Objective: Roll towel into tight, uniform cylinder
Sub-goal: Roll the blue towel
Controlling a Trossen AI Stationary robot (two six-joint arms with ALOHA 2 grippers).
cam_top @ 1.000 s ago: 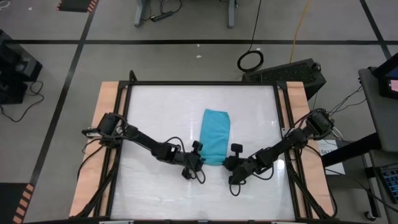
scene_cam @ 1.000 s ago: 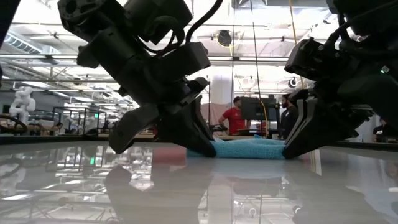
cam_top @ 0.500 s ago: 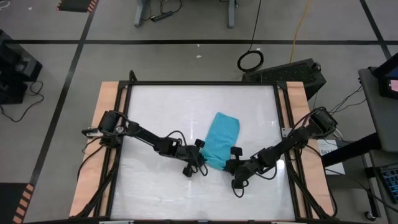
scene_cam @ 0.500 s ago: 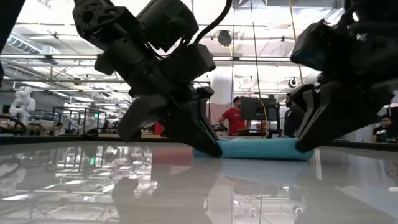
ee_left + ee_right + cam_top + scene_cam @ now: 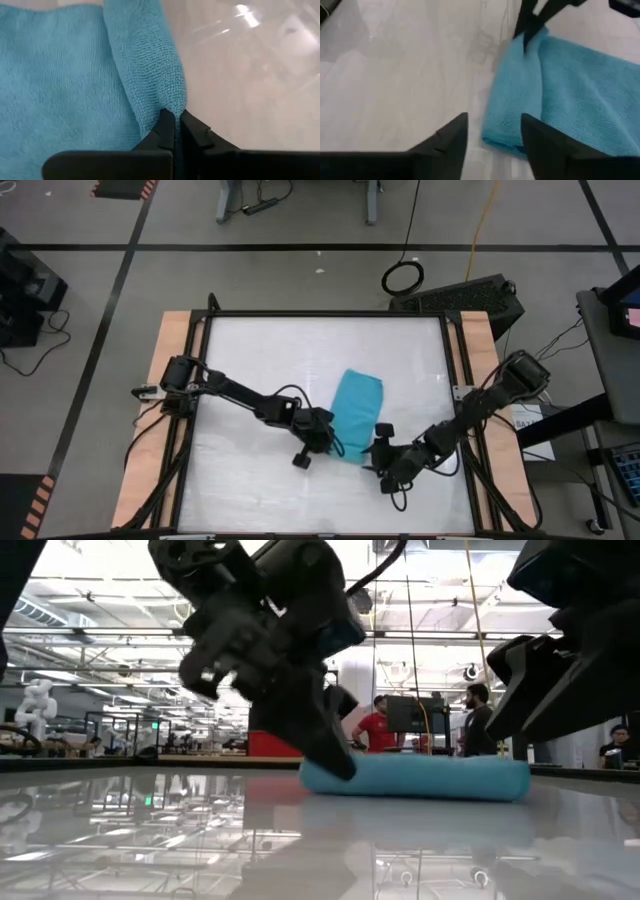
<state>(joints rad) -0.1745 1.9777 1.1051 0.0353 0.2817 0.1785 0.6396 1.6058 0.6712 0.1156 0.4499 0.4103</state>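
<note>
pinching towel [image 5: 75, 85] fold, corner hidden

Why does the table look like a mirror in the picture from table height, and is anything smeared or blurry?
Low view: the glossy table reflects the ceiling lights and the towel; the left gripper is motion-smeared. High view: only soft glare on the tabletop. Left wrist view: bright glints on the table beside sharp towel weave.

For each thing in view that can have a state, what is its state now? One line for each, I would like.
Towel: lying on the table, near edge rolled into a low fold, far part flat.
Left pincer: shut on the towel's rolled edge at one end.
Right pincer: open, at the other end of the roll, holding nothing.
Table: white and glossy, bearing the towel.
</note>
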